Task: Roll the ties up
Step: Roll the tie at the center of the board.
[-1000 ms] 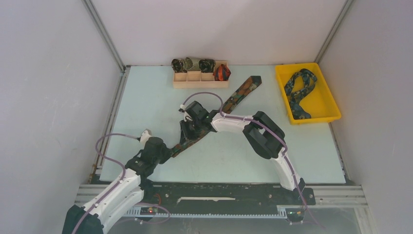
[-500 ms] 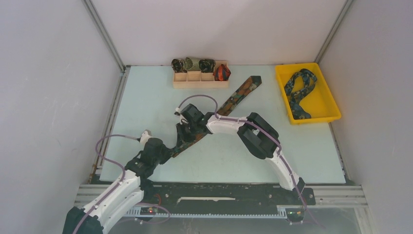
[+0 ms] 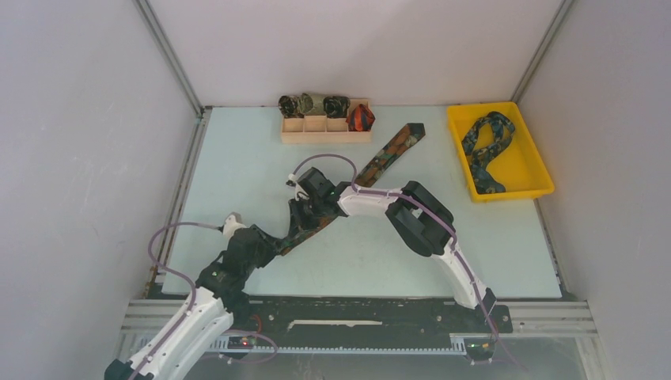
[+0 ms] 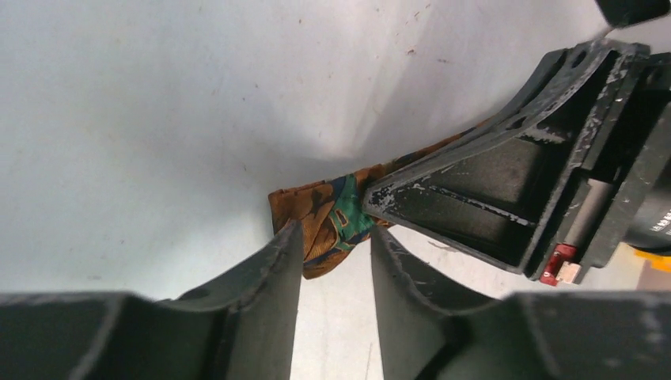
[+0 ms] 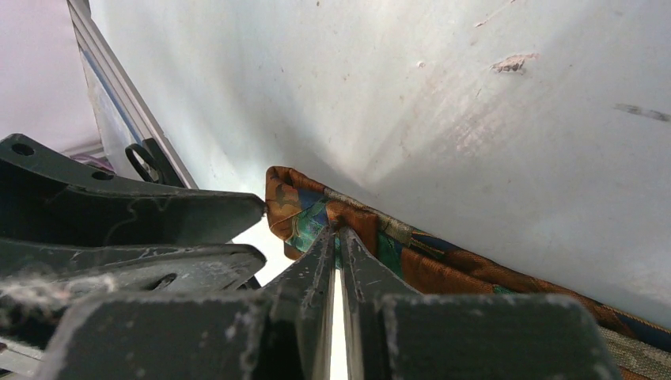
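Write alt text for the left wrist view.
The folded end of a brown-orange-green tie sits at the gap of the open left pincer, over a pale table. The right pincer, reaching in from the right, is clamped shut on it.

table (image 3: 237,170) | on it: tie (image 3: 392,154), wooden box (image 3: 324,137), yellow tray (image 3: 528,162)

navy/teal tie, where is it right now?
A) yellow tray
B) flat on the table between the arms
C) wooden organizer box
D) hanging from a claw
A: the navy-teal tie lies loosely curled in the yellow tray at the table's far right. The tie stretched out on the table is the brown-orange tie.
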Action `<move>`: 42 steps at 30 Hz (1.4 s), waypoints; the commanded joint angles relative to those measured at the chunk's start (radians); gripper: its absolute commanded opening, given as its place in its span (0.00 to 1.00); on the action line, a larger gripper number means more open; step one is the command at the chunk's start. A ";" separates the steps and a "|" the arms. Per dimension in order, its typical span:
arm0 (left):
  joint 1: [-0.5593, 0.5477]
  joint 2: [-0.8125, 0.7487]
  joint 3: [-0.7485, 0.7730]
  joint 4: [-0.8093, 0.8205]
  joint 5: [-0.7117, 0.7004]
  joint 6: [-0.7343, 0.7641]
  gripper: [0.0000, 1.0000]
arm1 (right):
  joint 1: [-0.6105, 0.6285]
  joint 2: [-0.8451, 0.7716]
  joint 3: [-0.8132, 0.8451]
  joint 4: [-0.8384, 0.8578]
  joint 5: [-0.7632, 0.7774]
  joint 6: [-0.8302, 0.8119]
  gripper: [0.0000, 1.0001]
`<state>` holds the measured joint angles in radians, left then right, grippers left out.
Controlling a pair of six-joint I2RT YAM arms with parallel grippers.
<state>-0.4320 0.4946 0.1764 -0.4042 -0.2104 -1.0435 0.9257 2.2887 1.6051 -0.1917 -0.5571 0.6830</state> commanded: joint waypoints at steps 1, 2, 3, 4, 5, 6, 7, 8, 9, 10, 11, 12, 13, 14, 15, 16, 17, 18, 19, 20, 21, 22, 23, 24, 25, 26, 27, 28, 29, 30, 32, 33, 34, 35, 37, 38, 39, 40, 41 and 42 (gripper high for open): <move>-0.006 -0.067 0.035 -0.091 -0.054 0.009 0.48 | 0.000 -0.032 0.012 -0.040 0.026 -0.043 0.09; -0.005 -0.078 0.039 -0.102 -0.067 0.006 0.49 | 0.002 -0.040 0.020 -0.045 0.026 -0.049 0.09; -0.004 -0.083 0.044 -0.114 -0.087 0.004 0.49 | 0.004 -0.050 0.027 -0.051 0.027 -0.053 0.09; -0.004 -0.085 0.049 -0.129 -0.106 0.004 0.46 | 0.006 -0.062 0.031 -0.054 0.028 -0.058 0.10; -0.003 -0.080 0.057 -0.140 -0.124 0.004 0.44 | 0.008 -0.074 0.032 -0.055 0.028 -0.062 0.10; 0.001 -0.070 0.066 -0.148 -0.137 0.006 0.42 | 0.007 -0.088 0.031 -0.056 0.029 -0.066 0.10; 0.007 -0.057 0.075 -0.149 -0.143 0.012 0.40 | 0.009 -0.102 0.025 -0.056 0.030 -0.070 0.10; 0.017 -0.039 0.084 -0.148 -0.142 0.020 0.39 | 0.010 -0.120 0.014 -0.051 0.030 -0.073 0.10; 0.032 -0.021 0.096 -0.147 -0.141 0.031 0.38 | 0.012 -0.138 -0.005 -0.042 0.031 -0.075 0.10; 0.056 -0.002 0.108 -0.139 -0.131 0.051 0.36 | 0.013 -0.161 -0.022 -0.030 0.036 -0.076 0.10; 0.077 0.017 0.117 -0.129 -0.120 0.069 0.35 | 0.015 -0.175 -0.036 -0.026 0.037 -0.075 0.11; 0.103 0.034 0.124 -0.113 -0.103 0.086 0.34 | 0.016 -0.187 -0.049 -0.025 0.037 -0.077 0.11; 0.130 0.055 0.129 -0.094 -0.081 0.107 0.33 | 0.020 -0.197 -0.061 -0.026 0.039 -0.079 0.11; 0.157 0.080 0.133 -0.074 -0.057 0.128 0.32 | 0.025 -0.204 -0.075 -0.026 0.042 -0.080 0.11; 0.182 0.123 0.140 -0.058 -0.037 0.145 0.30 | 0.030 -0.212 -0.089 -0.026 0.044 -0.081 0.11; 0.199 0.154 0.147 -0.042 -0.025 0.164 0.29 | 0.035 -0.218 -0.103 -0.025 0.048 -0.083 0.11; 0.212 0.188 0.153 -0.023 -0.013 0.182 0.28 | 0.046 -0.223 -0.119 -0.024 0.050 -0.084 0.11; 0.223 0.218 0.158 -0.006 -0.002 0.195 0.27 | 0.054 -0.227 -0.133 -0.024 0.054 -0.085 0.11; 0.232 0.250 0.163 0.015 0.014 0.210 0.26 | 0.064 -0.230 -0.149 -0.021 0.059 -0.086 0.11; 0.235 0.278 0.169 0.036 0.030 0.222 0.26 | 0.073 -0.231 -0.163 -0.018 0.064 -0.087 0.11; 0.239 0.307 0.178 0.050 0.046 0.234 0.24 | 0.084 -0.229 -0.174 -0.013 0.070 -0.089 0.10; 0.240 0.332 0.184 0.063 0.070 0.243 0.23 | 0.094 -0.225 -0.183 -0.011 0.075 -0.090 0.10; 0.240 0.350 0.187 0.082 0.092 0.251 0.22 | 0.103 -0.215 -0.186 -0.011 0.080 -0.089 0.10; 0.240 0.366 0.187 0.097 0.113 0.256 0.21 | 0.111 -0.204 -0.187 -0.011 0.082 -0.089 0.10; 0.240 0.375 0.187 0.101 0.124 0.257 0.20 | 0.118 -0.195 -0.188 -0.009 0.083 -0.089 0.10; 0.240 0.380 0.186 0.099 0.129 0.258 0.19 | 0.127 -0.186 -0.188 -0.008 0.084 -0.088 0.10; 0.240 0.376 0.183 0.093 0.123 0.257 0.19 | 0.134 -0.178 -0.187 -0.005 0.085 -0.088 0.09; 0.240 0.367 0.176 0.083 0.109 0.253 0.19 | 0.139 -0.173 -0.188 -0.002 0.087 -0.087 0.09; 0.240 0.351 0.167 0.077 0.094 0.250 0.20 | 0.145 -0.167 -0.187 0.002 0.088 -0.088 0.09; 0.240 0.335 0.158 0.071 0.080 0.246 0.20 | 0.147 -0.163 -0.187 0.005 0.090 -0.089 0.09; 0.240 0.295 0.140 0.060 0.060 0.234 0.21 | 0.153 -0.154 -0.187 0.015 0.100 -0.091 0.09; 0.240 0.276 0.133 0.059 0.055 0.231 0.22 | 0.153 -0.148 -0.188 0.021 0.104 -0.092 0.08; 0.240 0.261 0.128 0.059 0.050 0.229 0.23 | 0.151 -0.140 -0.186 0.030 0.111 -0.092 0.08; 0.240 0.254 0.125 0.058 0.045 0.230 0.23 | 0.150 -0.131 -0.181 0.035 0.118 -0.093 0.07; 0.242 0.267 0.133 0.058 0.042 0.237 0.23 | 0.147 -0.107 -0.166 0.042 0.137 -0.097 0.07; 0.242 0.280 0.139 0.058 0.042 0.240 0.23 | 0.146 -0.099 -0.161 0.047 0.153 -0.100 0.06; 0.242 0.299 0.146 0.064 0.045 0.243 0.23 | 0.146 -0.094 -0.156 0.051 0.167 -0.103 0.06; 0.242 0.316 0.150 0.069 0.049 0.247 0.23 | 0.147 -0.089 -0.153 0.059 0.179 -0.105 0.05; 0.242 0.334 0.152 0.076 0.053 0.248 0.22 | 0.148 -0.086 -0.152 0.069 0.189 -0.106 0.05; 0.242 0.349 0.152 0.087 0.058 0.250 0.22 | 0.148 -0.083 -0.151 0.079 0.197 -0.106 0.05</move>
<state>-0.1986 0.7948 0.3077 -0.3553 -0.1467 -0.8253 1.0760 2.1689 1.4258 -0.1596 -0.4480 0.6109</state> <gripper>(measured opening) 0.228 0.053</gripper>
